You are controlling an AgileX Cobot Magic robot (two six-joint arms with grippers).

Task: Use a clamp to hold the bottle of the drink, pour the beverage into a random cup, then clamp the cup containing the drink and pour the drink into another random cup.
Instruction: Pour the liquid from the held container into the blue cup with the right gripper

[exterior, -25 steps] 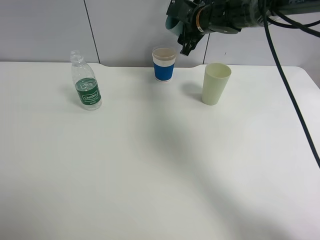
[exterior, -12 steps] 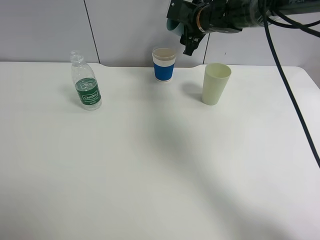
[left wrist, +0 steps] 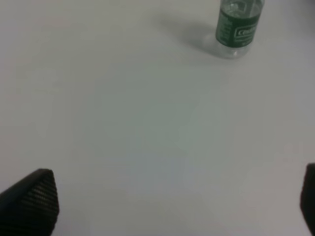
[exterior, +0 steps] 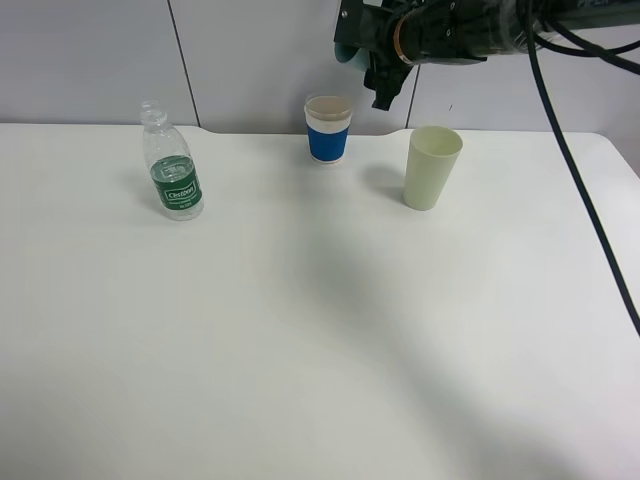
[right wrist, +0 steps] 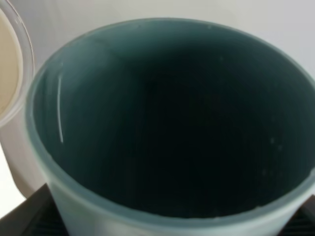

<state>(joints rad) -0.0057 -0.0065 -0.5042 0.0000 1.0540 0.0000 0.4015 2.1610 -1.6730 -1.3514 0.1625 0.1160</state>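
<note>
My right gripper (exterior: 368, 58) is shut on the teal cup (exterior: 343, 48), held tipped on its side high above and just right of the blue-banded white paper cup (exterior: 328, 130). The right wrist view looks straight into the teal cup (right wrist: 147, 123); its inside is dark and I cannot make out liquid there. The paper cup's cream inside (right wrist: 7, 73) shows beside it. The bottle (exterior: 173, 175) stands upright at the far left, uncapped, also visible as the bottle (left wrist: 238, 27) in the left wrist view. My left gripper (left wrist: 170, 206) is open over bare table, far from the bottle.
A taller pale yellow-green tumbler (exterior: 431, 167) stands upright to the right of the paper cup. The white table (exterior: 320, 340) ends at a grey wall close behind the cups. Black cables hang from the right arm along the right side.
The right gripper has turned slightly with the teal cup, so a little less of the cup shows past the jaws. Bottle, paper cup and tumbler have not moved.
</note>
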